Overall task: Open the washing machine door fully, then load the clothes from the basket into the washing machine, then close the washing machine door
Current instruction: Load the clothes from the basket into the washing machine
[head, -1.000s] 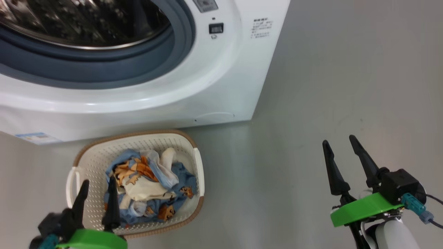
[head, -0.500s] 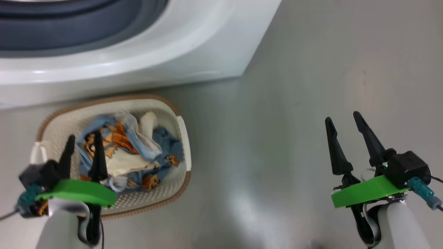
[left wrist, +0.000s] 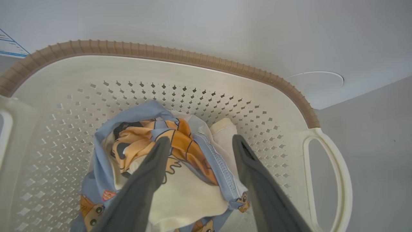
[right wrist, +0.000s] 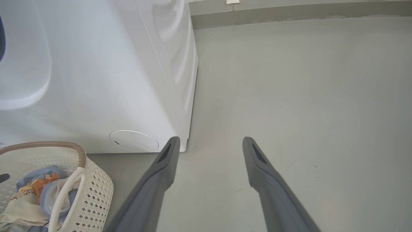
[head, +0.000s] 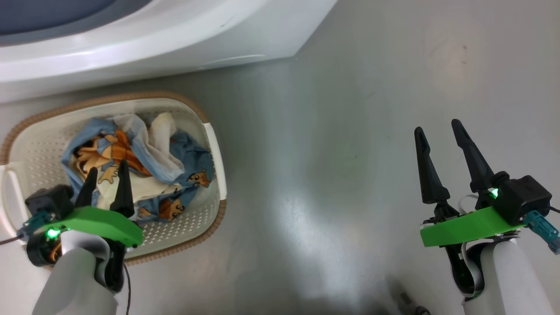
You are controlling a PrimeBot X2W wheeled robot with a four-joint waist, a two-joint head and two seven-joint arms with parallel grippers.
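Leftmost, left gripper (head: 108, 165) over the basket (head: 26, 144), fingers (left wrist: 138, 193) spread apart, nothing pinched, tips aimed at the clothes (head: 131, 157); touching fabric or just above, can't tell. Clothes all inside basket, bunched up, light blue with orange bear prints and cream patches. Basket on grey floor (head: 328, 153), just in front of the washing machine (head: 175, 39), brown rim near its white lower front; contact unclear. Left wrist view: dark fingers straddling the bundle, round white cover (left wrist: 313, 85) low on the machine, beyond the rim. Far right, right gripper (head: 437, 125) released, holding nothing, fingers pointing up the head view, well apart from basket, over floor near the machine's corner.
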